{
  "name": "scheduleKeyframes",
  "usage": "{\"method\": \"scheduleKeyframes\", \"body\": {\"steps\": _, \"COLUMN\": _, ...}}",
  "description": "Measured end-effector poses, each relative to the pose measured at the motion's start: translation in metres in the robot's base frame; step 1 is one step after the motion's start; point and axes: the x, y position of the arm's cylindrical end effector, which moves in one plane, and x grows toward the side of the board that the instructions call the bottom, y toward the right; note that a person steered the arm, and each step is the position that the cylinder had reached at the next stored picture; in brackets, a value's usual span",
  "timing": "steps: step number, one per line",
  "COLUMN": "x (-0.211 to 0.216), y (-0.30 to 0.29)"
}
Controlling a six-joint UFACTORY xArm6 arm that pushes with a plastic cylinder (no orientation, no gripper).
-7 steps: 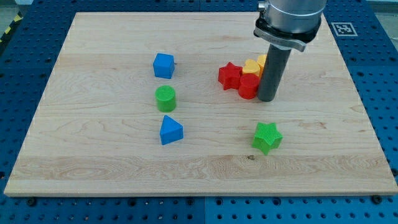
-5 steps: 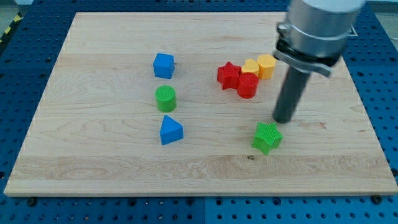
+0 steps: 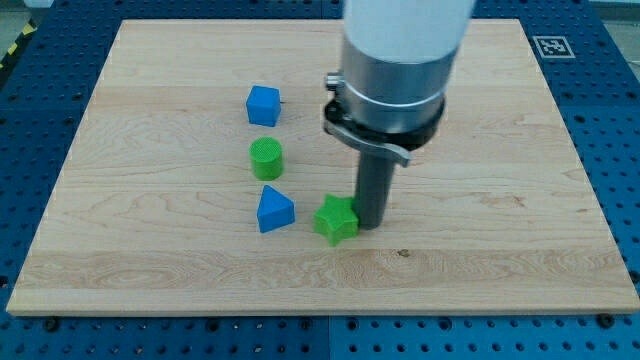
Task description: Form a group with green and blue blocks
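Note:
My tip (image 3: 371, 222) rests on the board against the right side of the green star block (image 3: 335, 219). The blue triangular block (image 3: 274, 210) lies just left of the star with a small gap between them. The green cylinder block (image 3: 266, 158) stands above the blue triangle. The blue cube (image 3: 263, 105) stands above the cylinder. These four blocks form a loose column in the left-centre of the wooden board (image 3: 150, 250). The red and yellow blocks are hidden behind the arm.
The arm's wide grey body (image 3: 395, 70) covers the upper middle of the board. A black-and-white marker tag (image 3: 551, 46) sits at the board's top right corner. Blue perforated table (image 3: 620, 150) surrounds the board.
My tip swung around the green star's right side and pushed it left, from the lower right of the board to beside the blue triangle. The other blue and green blocks have not moved.

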Motion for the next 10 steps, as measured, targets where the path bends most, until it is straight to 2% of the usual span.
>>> {"method": "scheduleKeyframes", "body": {"steps": 3, "x": 0.044, "y": -0.021}}
{"method": "scheduleKeyframes", "body": {"steps": 4, "x": 0.033, "y": -0.047}}
{"method": "scheduleKeyframes", "body": {"steps": 8, "x": -0.073, "y": -0.132}}
{"method": "scheduleKeyframes", "body": {"steps": 9, "x": -0.079, "y": -0.148}}
{"method": "scheduleKeyframes", "body": {"steps": 10, "x": -0.045, "y": -0.151}}
